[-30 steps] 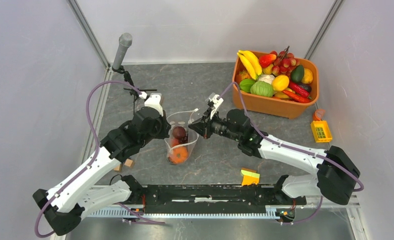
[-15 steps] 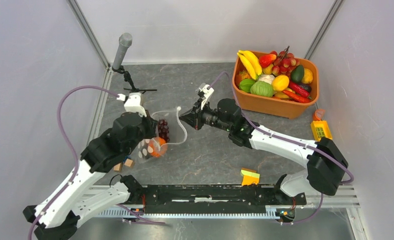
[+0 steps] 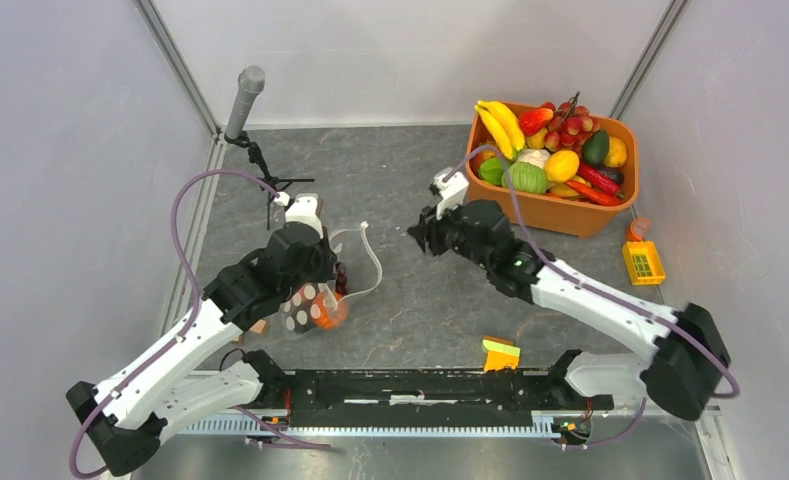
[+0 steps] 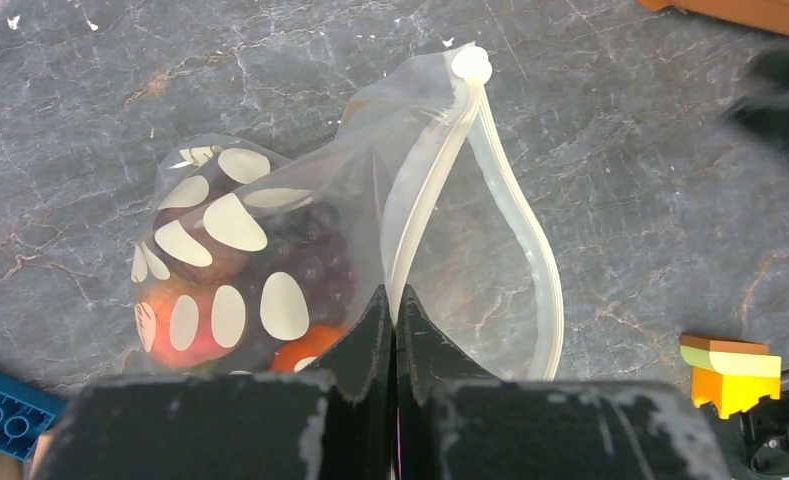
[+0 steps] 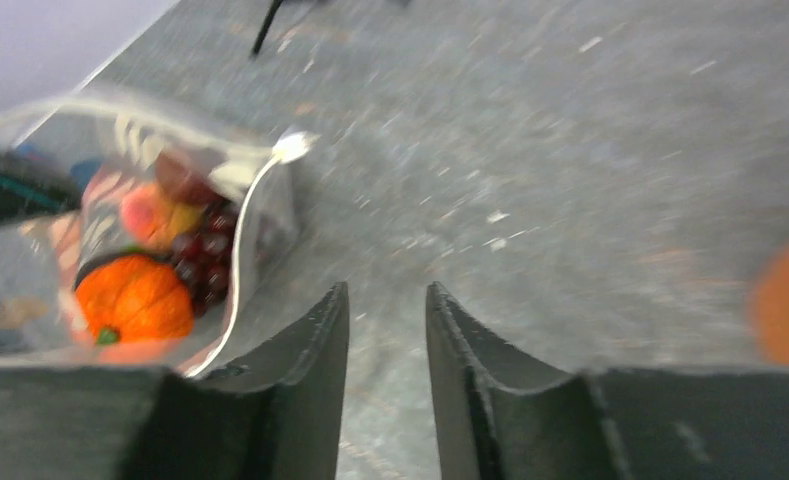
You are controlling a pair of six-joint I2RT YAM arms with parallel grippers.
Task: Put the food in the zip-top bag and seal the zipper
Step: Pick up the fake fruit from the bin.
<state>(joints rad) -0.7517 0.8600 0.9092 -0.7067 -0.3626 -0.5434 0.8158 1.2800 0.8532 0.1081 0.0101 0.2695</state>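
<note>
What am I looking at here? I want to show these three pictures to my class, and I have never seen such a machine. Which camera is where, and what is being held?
Two robot arms are bolted to the near edge of a grey table. One picture looks down from above. The other two come from a camera on each wrist, so each shows that arm's own fingers. The left gripper is shut on the zip-top bag, a clear dotted bag with toy food inside. It pinches the bag at the white zipper, which gapes open. The right gripper is open and holds nothing. An orange tub full of toy fruit stands at the far right.
</note>
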